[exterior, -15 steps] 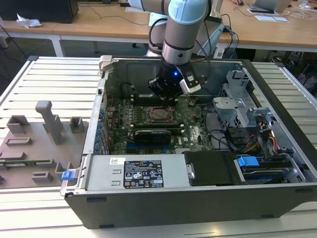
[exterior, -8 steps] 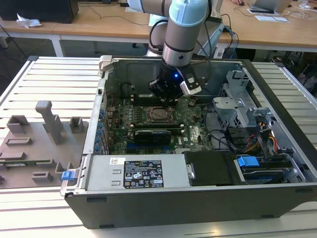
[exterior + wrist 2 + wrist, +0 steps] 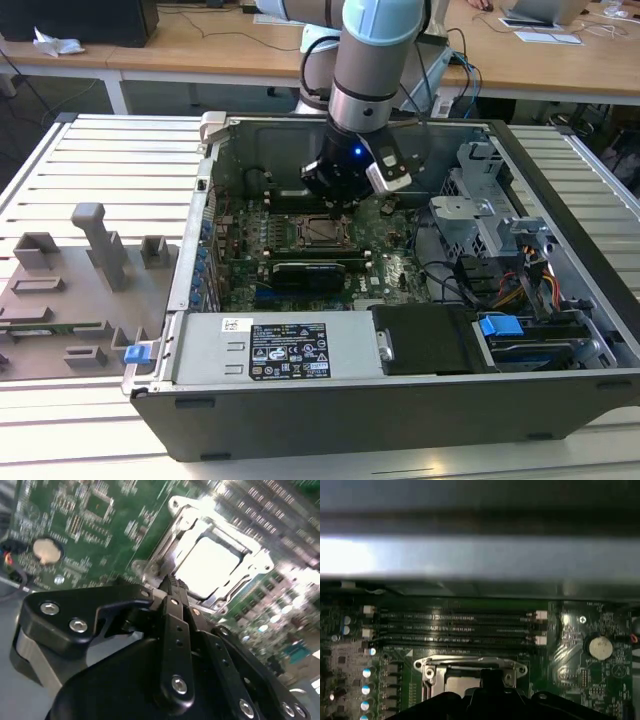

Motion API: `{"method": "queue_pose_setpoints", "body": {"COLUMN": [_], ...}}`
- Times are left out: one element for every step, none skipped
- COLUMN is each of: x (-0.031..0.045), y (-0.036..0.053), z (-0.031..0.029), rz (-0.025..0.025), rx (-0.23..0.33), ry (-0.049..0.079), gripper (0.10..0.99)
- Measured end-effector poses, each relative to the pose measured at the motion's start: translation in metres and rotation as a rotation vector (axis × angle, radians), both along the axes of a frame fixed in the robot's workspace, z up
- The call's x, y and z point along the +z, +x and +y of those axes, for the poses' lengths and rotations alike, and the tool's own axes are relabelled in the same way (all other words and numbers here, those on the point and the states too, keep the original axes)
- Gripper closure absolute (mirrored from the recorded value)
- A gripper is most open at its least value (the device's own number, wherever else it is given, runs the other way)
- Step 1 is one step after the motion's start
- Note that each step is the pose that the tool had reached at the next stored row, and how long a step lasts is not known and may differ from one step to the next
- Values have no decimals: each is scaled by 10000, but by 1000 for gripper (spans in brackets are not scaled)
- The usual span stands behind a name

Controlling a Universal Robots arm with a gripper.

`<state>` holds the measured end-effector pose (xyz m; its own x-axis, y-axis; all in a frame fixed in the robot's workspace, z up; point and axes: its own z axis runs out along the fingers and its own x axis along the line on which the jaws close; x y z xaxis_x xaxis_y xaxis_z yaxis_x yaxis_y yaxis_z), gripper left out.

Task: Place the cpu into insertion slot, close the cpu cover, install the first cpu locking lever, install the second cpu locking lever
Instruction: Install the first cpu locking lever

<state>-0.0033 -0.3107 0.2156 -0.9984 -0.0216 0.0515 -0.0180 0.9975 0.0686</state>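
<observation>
Directly beyond the fingers (image 3: 172,587), the covered cpu (image 3: 207,565).

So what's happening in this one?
A robot arm is reaching into an open computer case, its gripper down over the green motherboard at the insertion slot. In the second wrist view, the cpu already sits in the slot with the silvery cpu cover framing it. The gripper's tip is at the edge of that cover. Whether the locking levers are fastened can't be told.
</observation>
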Motion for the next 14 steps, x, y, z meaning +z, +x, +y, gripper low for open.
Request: {"method": "queue_pose_setpoints", "body": {"x": [0,-1,0,0,0,6,25,60,102,131,185,207,226,259], "y": [-4,-9,-18,-22,-22,-22,-22,-23,-22,-22,-22,-22,-22,-22], "z": [-53,-95,-181,-229,-250,-253,-253,-253,-253,-253,-254,-254,-254,-253], "rz": [-1,-2,-2,-2,-3,-2,-3,-3,-3,-4,-3,-3,-3,-3], "rx": [1,0,0,-1,0,0,-1,-1,-1,0,0,-1,-1,-1], "ry": [1,2,1,0,0,-4,-3,-2,-3,-2,-3,-4,-4,-3], "gripper": [980,980,980,980,980,980,980,980,980,980,980,980,980,980]}}
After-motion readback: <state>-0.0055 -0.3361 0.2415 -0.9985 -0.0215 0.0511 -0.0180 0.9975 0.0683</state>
